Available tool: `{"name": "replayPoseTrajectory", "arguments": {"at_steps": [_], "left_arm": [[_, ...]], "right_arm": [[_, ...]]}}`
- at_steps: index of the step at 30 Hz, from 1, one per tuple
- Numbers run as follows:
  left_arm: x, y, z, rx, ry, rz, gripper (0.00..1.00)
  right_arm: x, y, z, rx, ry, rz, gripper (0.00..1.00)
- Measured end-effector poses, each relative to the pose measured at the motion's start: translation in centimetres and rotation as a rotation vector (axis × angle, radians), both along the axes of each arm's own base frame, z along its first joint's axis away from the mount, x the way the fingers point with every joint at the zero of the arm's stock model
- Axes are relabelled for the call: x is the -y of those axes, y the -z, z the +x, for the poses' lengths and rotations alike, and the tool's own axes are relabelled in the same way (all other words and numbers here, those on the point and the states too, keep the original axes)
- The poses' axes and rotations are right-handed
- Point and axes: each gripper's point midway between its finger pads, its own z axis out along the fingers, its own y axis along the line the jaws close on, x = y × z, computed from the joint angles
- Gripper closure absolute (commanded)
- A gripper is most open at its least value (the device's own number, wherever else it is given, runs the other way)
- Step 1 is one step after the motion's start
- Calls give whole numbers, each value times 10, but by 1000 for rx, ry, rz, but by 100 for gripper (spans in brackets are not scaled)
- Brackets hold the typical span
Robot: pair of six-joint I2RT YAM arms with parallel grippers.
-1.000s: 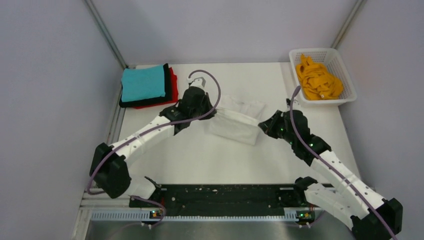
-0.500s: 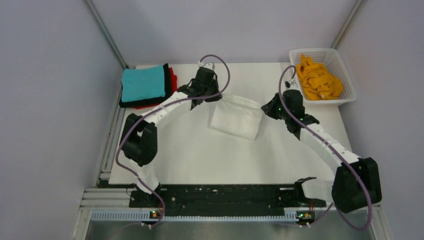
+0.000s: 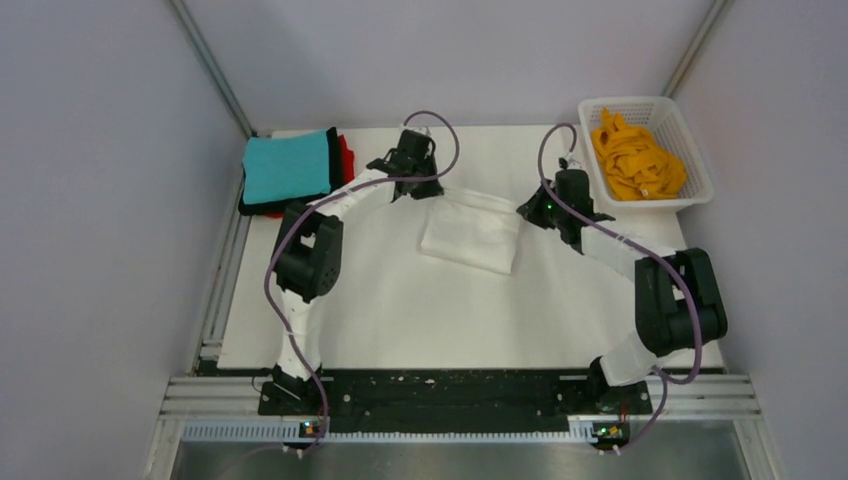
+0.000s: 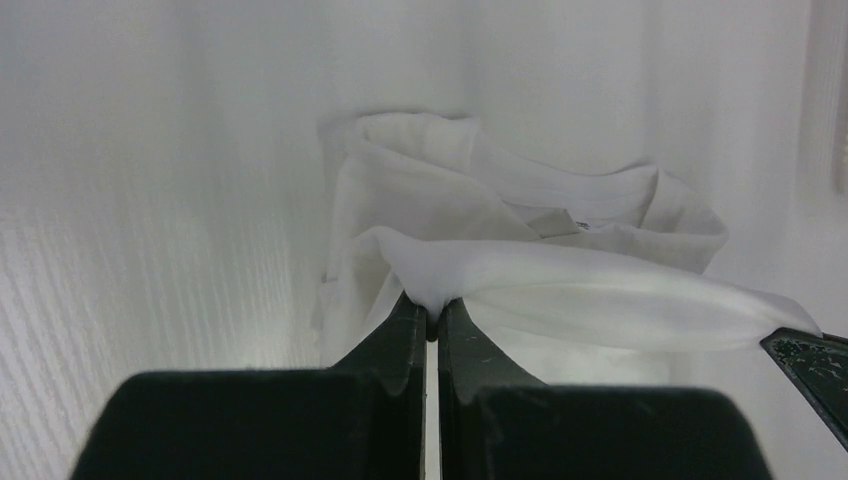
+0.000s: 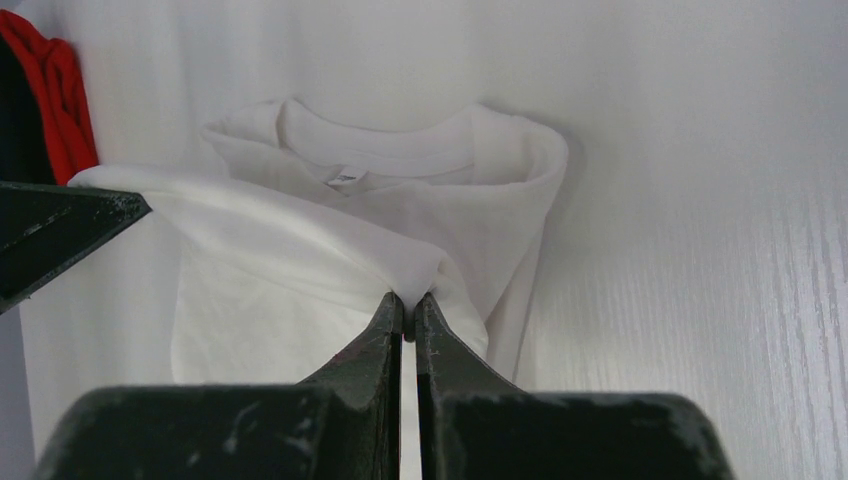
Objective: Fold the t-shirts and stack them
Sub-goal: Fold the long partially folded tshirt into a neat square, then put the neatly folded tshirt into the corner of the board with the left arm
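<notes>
The white t-shirt (image 3: 470,232) lies partly folded at the table's middle back. My left gripper (image 3: 428,192) is shut on its left far corner; the left wrist view shows the cloth (image 4: 560,285) pinched at the fingertips (image 4: 432,312). My right gripper (image 3: 527,208) is shut on the right far corner; the right wrist view shows the shirt (image 5: 330,260) pinched at the tips (image 5: 409,303). The held edge hangs between both grippers above the folded part. A folded stack at the back left has the teal shirt (image 3: 286,167) on black (image 3: 335,170) and red (image 3: 347,158). The orange shirt (image 3: 636,160) lies crumpled in the basket.
The white lattice basket (image 3: 693,150) stands at the back right corner. Grey walls close in on both sides and the back. A black rail (image 3: 440,392) runs along the near edge by the arm bases.
Both grippers have carried the white shirt's edge toward the back of the table, and both arms have stretched out further. The shirt is about as wide as before.
</notes>
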Motion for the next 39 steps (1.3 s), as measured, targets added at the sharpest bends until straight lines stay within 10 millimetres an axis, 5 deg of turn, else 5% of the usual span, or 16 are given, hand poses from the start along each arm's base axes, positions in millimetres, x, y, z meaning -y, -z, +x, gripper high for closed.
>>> {"name": "replayPoseTrajectory", "arguments": {"at_steps": [2,5,6,9,14,23,28,33,39], "left_arm": [[1,9,1,-23,9,-4,52],[-2,19,8,-46,-4,9,4],[-6,18,13,-44,-15,10,2],[-15,15,20,-40,-35,11,1],[-17,12,20,-49,-20,-11,1],[-11,44,-22,-128,178,10,1],[-7,57,-29,-144,229,21,3],[1,62,-30,-128,250,39,23],[18,70,-36,-103,240,115,50]], "right_arm": [[1,8,2,-18,9,0,77],[7,12,12,-30,39,-15,28],[11,12,15,-35,50,-27,21],[17,4,25,-19,65,-43,9],[8,-7,22,9,11,-9,8],[-5,-3,-43,-1,-117,67,6],[2,-22,-67,50,-117,51,3],[16,-50,-82,143,-83,13,1],[34,-57,-103,188,-28,-38,1]]}}
